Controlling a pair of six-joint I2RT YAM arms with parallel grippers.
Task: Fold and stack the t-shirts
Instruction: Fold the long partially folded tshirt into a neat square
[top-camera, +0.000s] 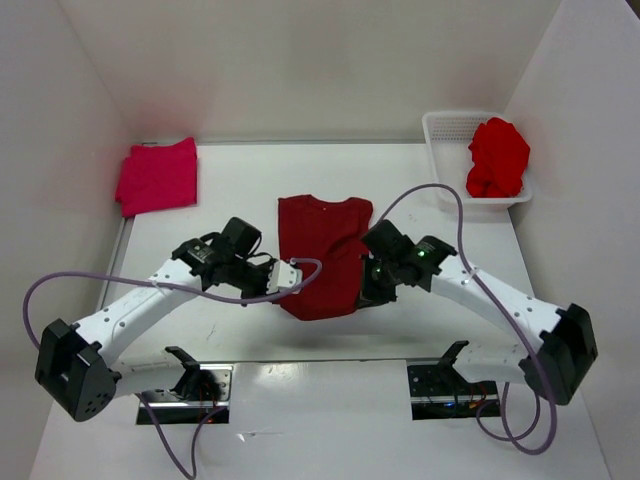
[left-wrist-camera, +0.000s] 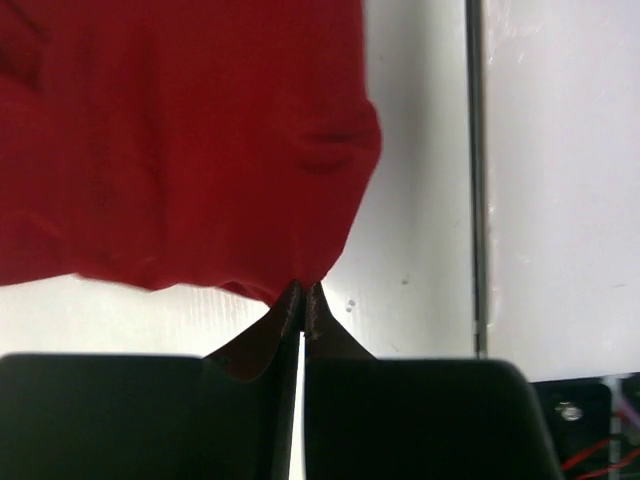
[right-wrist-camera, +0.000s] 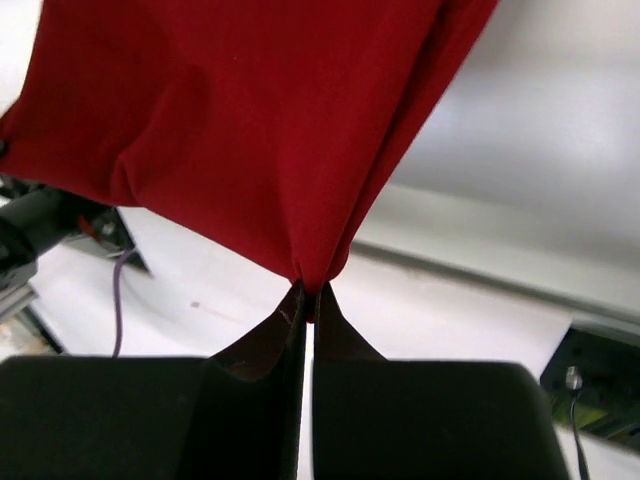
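Maroon t-shirt (top-camera: 320, 245): lying on the desk (top-camera: 230, 190), collar far, near hem apparently hanging raised.
Left end effector (left-wrist-camera: 303, 298): pinching one hem corner.
Right end effector (right-wrist-camera: 308, 292): pinching the other corner.

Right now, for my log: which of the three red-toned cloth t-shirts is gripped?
The dark maroon t-shirt, pinched by left gripper and right gripper; the pinkish-crimson t-shirt lies apart, the bright red t-shirt in the white basket.
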